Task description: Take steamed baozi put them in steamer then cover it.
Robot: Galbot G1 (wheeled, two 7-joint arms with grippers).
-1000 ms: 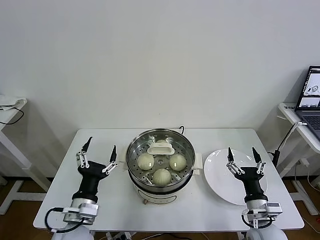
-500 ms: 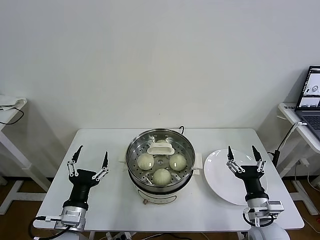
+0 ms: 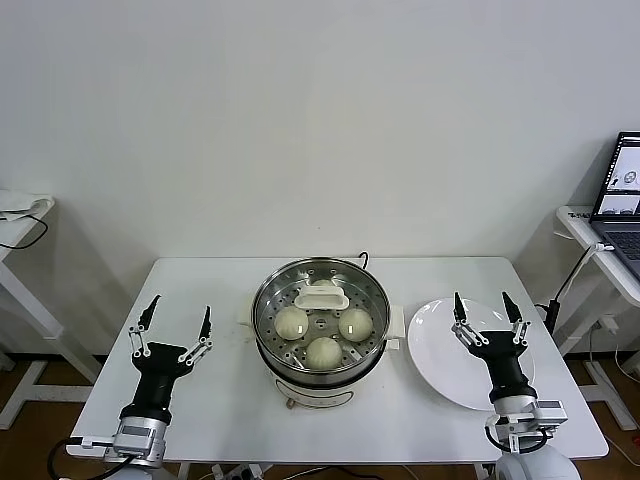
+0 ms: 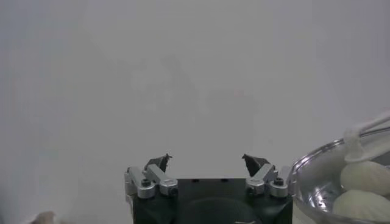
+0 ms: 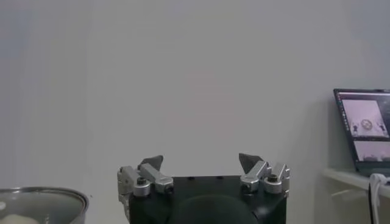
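On the steamer [image 3: 320,335], cover [image 3: 321,296], no readable writing.

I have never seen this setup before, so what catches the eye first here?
The shiny steamer at the table's centre, lid on, three baozi visible through the glass. An empty white plate lies to its right. The open left gripper and right gripper flank them, holding nothing.

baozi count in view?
3, all in the steamer under the cover: left baozi, right baozi, front baozi. The cover's white handle may hide a fourth.
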